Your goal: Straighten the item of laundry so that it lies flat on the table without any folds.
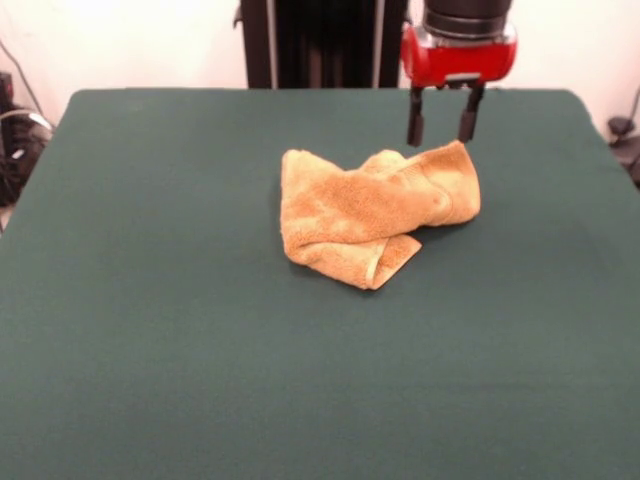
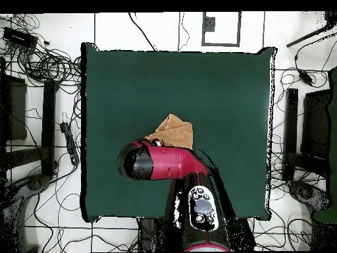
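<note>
**Towel lying bunched at mid-table, gripper hanging above its upper right end**

I am looking at the towel [image 1: 372, 212] in the front view, where it is sitting crumpled a little above the centre of the frame, on the green table [image 1: 150, 330]. It is folding over itself in several layers: one thick roll is running from the middle up to the right, and a flatter corner is poking down toward the lower middle of the heap. It is not lying flat.

The gripper [image 1: 441, 128] is hanging in the upper right of the front view, just above the towel's upper right end. Its two dark fingers [image 1: 414, 122] are standing apart with clear space between them, and they are grasping nothing; I am seeing the fingertip at the right of the view close to the cloth, but whether it is touching I cannot tell.

In the overhead view the red and black arm [image 2: 164, 163] is covering much of the towel [image 2: 174, 130], leaving only a tan wedge showing just above it, near the middle of the table [image 2: 224, 85].
</note>
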